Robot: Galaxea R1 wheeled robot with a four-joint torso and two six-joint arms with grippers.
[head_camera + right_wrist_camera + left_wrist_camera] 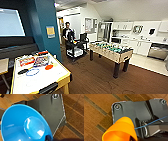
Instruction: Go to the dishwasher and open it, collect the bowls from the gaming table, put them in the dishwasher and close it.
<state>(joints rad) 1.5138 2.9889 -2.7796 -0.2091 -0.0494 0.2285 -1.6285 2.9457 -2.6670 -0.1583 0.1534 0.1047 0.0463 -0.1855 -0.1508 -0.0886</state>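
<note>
Two bowls, orange (120, 131) and blue (25, 125), gripped.

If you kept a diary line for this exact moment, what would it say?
left gripper: orange bowl | right gripper: blue bowl | under both: brown wood floor | gaming table left | dishwasher closed, far right

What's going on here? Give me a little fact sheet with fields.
Place: office lounge with kitchen
Left arm: an orange bowl close by its camera
Right arm: a blue bowl close by its camera
Gaming table: white top, yellow frame; game boxes and an orange item on it
Dishwasher: steel front, far right
Other: foosball table; person behind a cart
</note>
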